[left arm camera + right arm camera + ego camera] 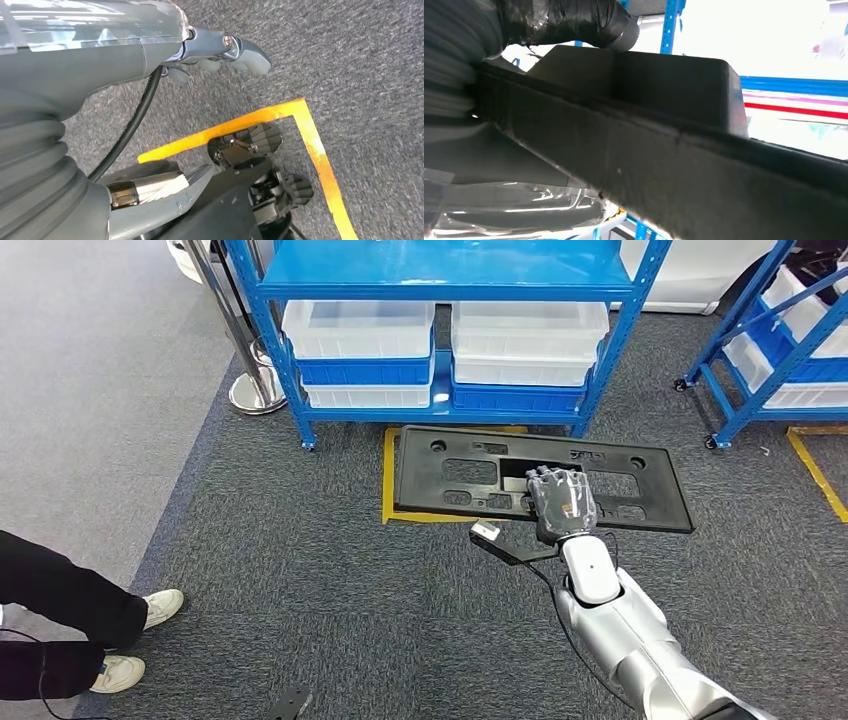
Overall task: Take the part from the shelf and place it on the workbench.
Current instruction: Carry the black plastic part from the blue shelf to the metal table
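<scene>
Black plastic panel [480,475] held flat above the carpet before blue shelf [440,280] | right hand [560,503] grips its near edge, fingers partly hidden | left hand [220,55] open, holding nothing.

Long black plastic panel part [450,468]: middle of near edge covered by the right hand [561,502]; fingertips hidden behind it. Blue steel shelf [445,275]: upper tiers cut off by frame. Person in black trousers [50,595]: cut off at left edge.
</scene>
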You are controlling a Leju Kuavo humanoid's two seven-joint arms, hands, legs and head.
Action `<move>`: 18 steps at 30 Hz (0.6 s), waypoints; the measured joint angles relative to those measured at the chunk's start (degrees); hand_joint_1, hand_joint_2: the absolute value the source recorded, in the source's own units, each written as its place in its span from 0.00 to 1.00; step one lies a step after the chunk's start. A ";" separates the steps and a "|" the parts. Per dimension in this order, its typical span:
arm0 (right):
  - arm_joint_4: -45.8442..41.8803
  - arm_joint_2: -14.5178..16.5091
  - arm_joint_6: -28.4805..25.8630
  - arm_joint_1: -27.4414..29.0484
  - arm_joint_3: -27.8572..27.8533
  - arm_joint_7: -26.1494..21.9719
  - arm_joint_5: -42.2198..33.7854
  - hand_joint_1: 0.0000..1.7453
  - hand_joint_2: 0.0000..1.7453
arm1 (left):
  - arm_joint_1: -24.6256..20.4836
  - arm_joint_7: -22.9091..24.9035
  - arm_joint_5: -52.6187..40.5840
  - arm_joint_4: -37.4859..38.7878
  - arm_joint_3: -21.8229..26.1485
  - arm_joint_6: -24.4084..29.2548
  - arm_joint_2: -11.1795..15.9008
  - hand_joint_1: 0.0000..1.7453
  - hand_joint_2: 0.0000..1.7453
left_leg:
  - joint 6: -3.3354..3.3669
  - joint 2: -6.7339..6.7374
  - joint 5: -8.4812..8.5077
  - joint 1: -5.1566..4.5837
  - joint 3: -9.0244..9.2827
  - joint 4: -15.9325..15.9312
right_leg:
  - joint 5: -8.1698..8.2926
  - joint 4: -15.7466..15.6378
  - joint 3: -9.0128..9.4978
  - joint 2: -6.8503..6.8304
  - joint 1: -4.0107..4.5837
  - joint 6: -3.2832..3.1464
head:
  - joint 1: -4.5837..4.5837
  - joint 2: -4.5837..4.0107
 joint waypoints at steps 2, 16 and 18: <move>0.01 -0.05 0.00 -0.05 -0.67 0.01 0.17 0.97 1.00 | -0.08 -0.08 -0.26 0.00 -0.01 0.00 0.01 0.00 1.00 | 0.35 0.42 0.95 0.36 0.54 -1.35 | -1.06 1.07 -0.49 0.09 0.13 0.45 | 0.05 0.00; 0.59 -0.71 -0.01 -0.01 -3.07 0.07 0.29 0.97 1.00 | -0.29 0.13 -1.21 0.00 -0.01 0.36 0.19 0.00 1.00 | -1.68 4.60 -1.03 0.09 -0.25 1.20 | -1.50 1.07 0.17 -1.96 0.26 -1.12 | -0.07 0.00; 0.58 -0.74 -0.02 -0.08 -3.20 0.07 0.27 0.97 1.00 | -0.31 0.13 -1.23 0.00 0.00 0.38 0.22 0.00 1.00 | -2.19 2.34 -3.64 0.46 -1.49 4.56 | -1.19 0.90 0.07 -0.68 0.03 -1.73 | -0.10 0.00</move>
